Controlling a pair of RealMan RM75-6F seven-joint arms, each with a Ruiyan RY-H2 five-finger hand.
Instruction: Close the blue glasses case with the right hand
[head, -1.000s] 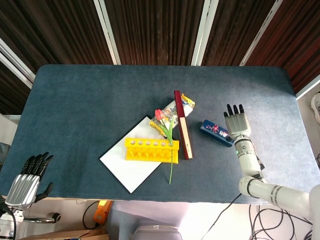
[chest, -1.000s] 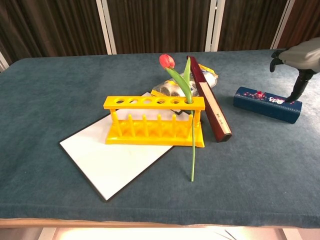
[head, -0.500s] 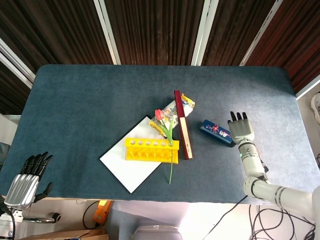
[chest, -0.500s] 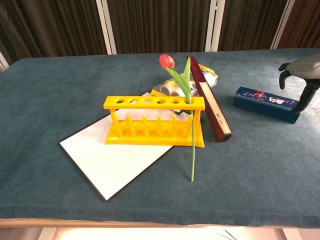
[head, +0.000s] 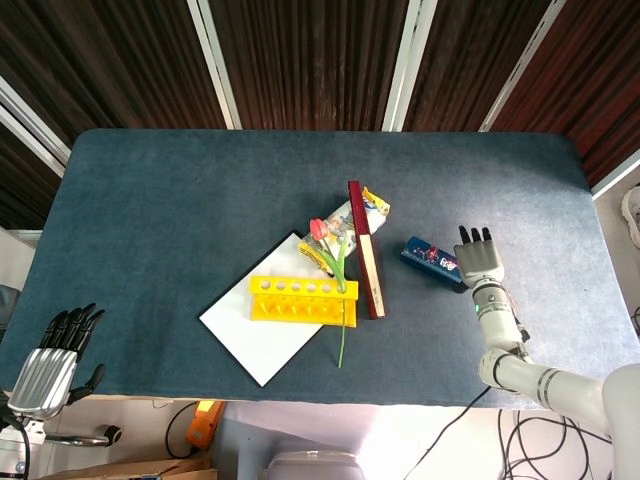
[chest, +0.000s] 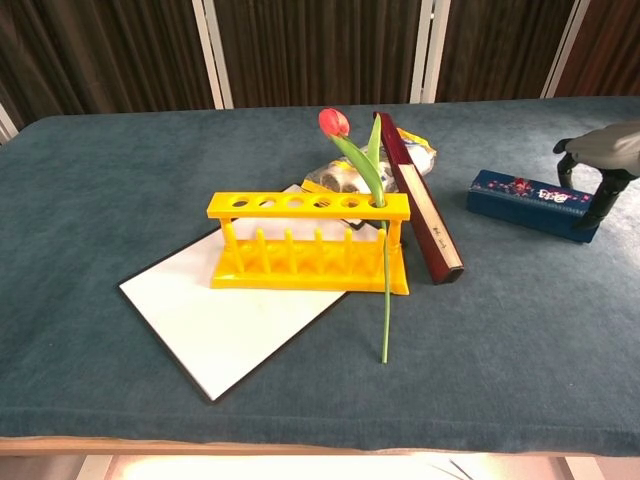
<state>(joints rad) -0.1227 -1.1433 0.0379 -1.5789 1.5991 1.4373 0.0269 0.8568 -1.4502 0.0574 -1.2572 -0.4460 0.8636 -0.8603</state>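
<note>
Head view shows the left hand (head: 48, 368) hanging off the near-left corner of the tabletop (head: 180, 200), fingers loosely extended, holding nothing. Toward the near-right edge, the right hand (head: 479, 257) has drawn back and lowered over the last second; its fingers are spread and empty, and they now sit at the right end of the blue glasses case (head: 432, 260), touching it or just beside it. The case lies flat and looks closed already, about as far from the dark red book (head: 366, 250) as before. The closing press seems done or nearly so.
</note>
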